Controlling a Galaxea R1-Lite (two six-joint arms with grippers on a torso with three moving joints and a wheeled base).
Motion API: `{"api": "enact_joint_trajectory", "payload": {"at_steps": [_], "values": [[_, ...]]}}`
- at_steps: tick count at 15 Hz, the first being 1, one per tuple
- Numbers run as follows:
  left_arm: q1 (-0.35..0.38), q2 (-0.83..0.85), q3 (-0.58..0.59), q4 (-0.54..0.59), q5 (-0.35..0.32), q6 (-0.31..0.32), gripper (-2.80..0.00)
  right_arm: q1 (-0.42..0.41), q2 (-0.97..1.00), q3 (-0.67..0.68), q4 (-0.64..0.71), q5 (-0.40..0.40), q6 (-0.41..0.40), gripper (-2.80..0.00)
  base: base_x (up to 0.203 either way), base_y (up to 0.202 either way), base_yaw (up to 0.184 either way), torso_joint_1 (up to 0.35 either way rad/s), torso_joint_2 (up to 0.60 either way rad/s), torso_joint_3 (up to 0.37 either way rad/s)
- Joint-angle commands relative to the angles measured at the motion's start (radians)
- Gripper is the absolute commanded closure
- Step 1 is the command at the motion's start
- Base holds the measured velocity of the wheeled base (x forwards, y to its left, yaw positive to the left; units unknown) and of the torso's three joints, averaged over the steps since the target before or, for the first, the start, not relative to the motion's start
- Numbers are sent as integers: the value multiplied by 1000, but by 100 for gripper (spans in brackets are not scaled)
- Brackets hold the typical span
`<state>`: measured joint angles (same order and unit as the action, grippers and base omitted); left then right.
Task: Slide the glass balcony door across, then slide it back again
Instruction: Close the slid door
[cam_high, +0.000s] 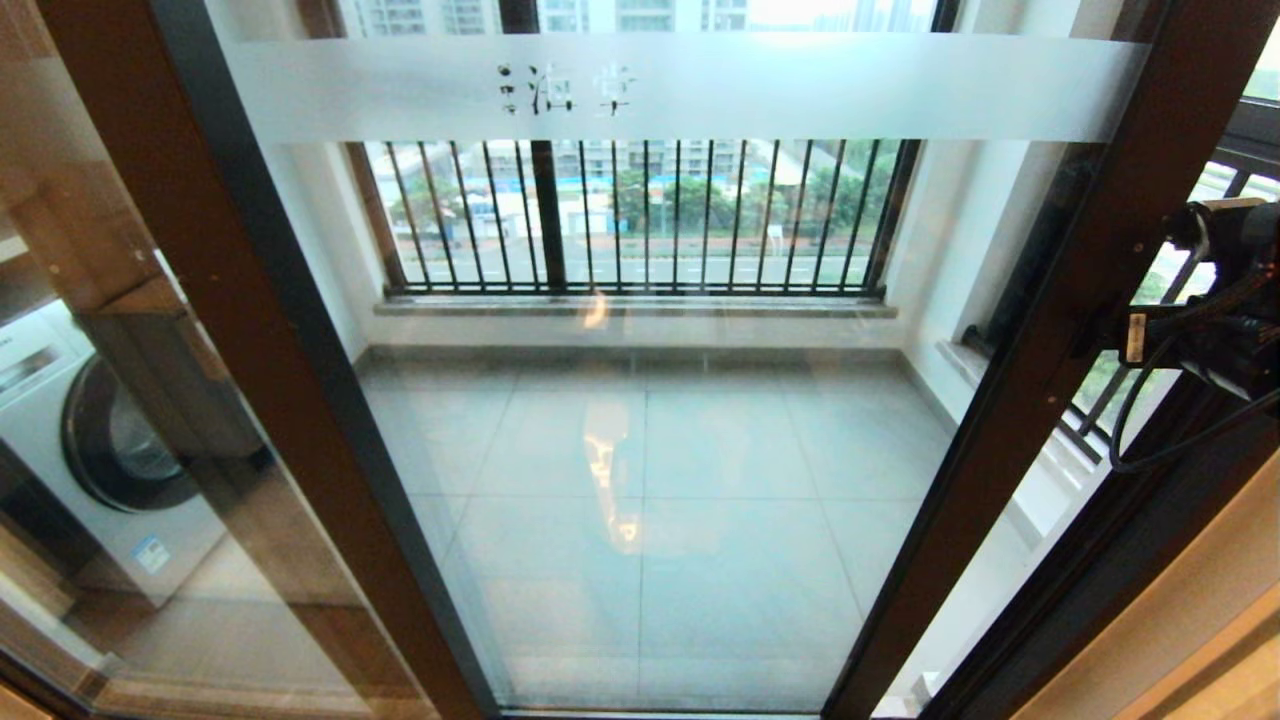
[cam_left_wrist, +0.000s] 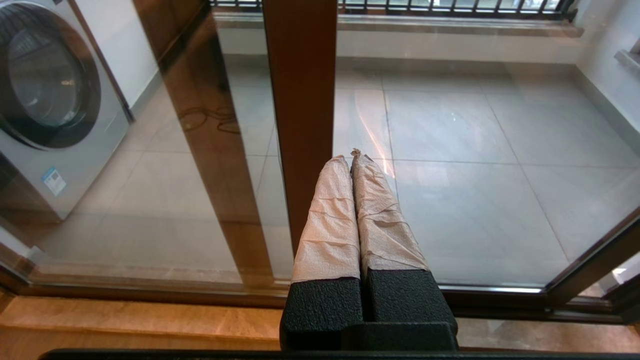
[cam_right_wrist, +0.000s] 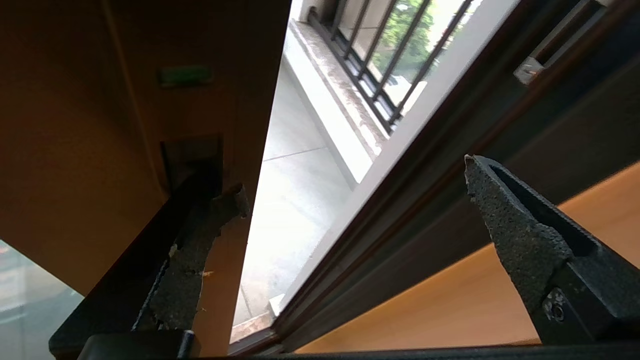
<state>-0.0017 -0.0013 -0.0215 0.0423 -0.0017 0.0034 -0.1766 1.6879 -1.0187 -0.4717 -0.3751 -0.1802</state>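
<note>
**A:** Where is your right pincer (cam_right_wrist: 350, 200) now?

**Me:** It is wide open, and it holds nothing. One finger (cam_right_wrist: 200, 240) lies against the brown stile, just under the small dark lock plate (cam_right_wrist: 192, 155). The other finger stands free in front of the dark outer frame, beyond the gap. My left pincer (cam_left_wrist: 352, 160) is pressed closed and empty, and it points at the other brown stile lower down.

**A:** And the glass balcony door (cam_high: 640, 420)?

**Me:** It stands right before me, with the frosted band (cam_high: 680, 90) near its top. Its right stile is a little apart from the dark outer frame (cam_high: 1120, 560), so a narrow opening shows there. Behind the glass I see the tiled balcony floor (cam_high: 700, 500), the barred railing (cam_high: 640, 215), and a washing machine (cam_high: 100, 450) at the left.

**A:** What may go wrong?

**Me:** I think my finger can slip off the stile, because it only pushes on a smooth face and grips nothing. Also, if the door closes fully, the free finger may bump against the frame.
</note>
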Motion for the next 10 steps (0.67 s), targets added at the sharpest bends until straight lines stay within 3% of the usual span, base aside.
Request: {"api": "enact_joint_trajectory", "payload": {"at_steps": [1,10], "values": [[0,0,0,1,0,0,0,-3,7,-3,-4,4,-1,-280,0,0,0,0,0,0],[0,1,0,1,0,0,0,-45,41,-40,-4,25,-1,-280,0,0,0,0,0,0]]}}
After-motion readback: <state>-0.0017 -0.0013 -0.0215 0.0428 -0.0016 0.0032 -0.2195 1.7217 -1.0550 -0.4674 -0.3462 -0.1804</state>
